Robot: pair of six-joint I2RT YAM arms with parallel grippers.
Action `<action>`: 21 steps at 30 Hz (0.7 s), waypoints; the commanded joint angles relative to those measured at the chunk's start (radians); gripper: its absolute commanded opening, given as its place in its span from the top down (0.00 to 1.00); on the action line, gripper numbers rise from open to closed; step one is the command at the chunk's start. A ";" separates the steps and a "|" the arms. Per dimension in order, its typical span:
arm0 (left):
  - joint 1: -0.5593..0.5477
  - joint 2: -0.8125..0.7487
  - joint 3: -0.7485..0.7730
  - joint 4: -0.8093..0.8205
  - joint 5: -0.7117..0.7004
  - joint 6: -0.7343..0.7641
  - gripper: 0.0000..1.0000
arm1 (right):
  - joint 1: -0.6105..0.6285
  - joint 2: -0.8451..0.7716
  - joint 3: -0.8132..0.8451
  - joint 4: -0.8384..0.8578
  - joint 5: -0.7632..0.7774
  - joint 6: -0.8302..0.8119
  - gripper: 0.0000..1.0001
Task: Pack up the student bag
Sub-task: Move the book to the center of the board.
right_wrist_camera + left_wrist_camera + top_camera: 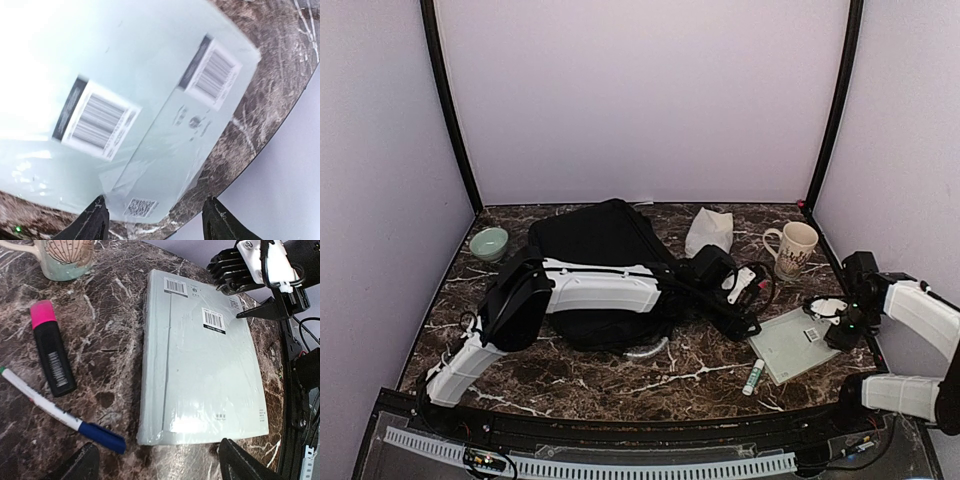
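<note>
We read first the printed matter. The pale grey-green shrink-wrapped book [200,375] carries two white barcode labels [213,319] on its cover, and the small print at its corners is too fine to read. The black highlighter [52,357] with a pink cap bears a barcode along its body. The mug [60,257] shows a shell motif, and no writing on it is legible. A white pen [55,407] with a blue cap lies just beside the highlighter.

The student bag [595,240] is a large black soft fabric backpack lying flat toward the rear centre of the dark marble-patterned table [620,385]. A pale curved loop shows at its near edge, and the left arm stretches across its front half. The book lies well apart from the bag, near the table's right front corner.

The left gripper [157,450] hovers at the book's near end with its fingers spread wide and nothing between them. The right gripper [155,202] hangs over the labelled corner at the table's right edge, its fingers likewise parted and gripping nothing.
</note>
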 commanded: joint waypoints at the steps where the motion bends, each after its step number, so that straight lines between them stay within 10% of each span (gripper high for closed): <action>1: -0.009 0.049 0.127 0.022 0.054 -0.039 0.15 | -0.010 -0.036 -0.019 -0.041 0.043 -0.071 0.35; 21: -0.015 0.159 0.212 -0.052 0.015 0.000 0.15 | -0.013 0.141 -0.096 0.192 0.172 -0.108 0.34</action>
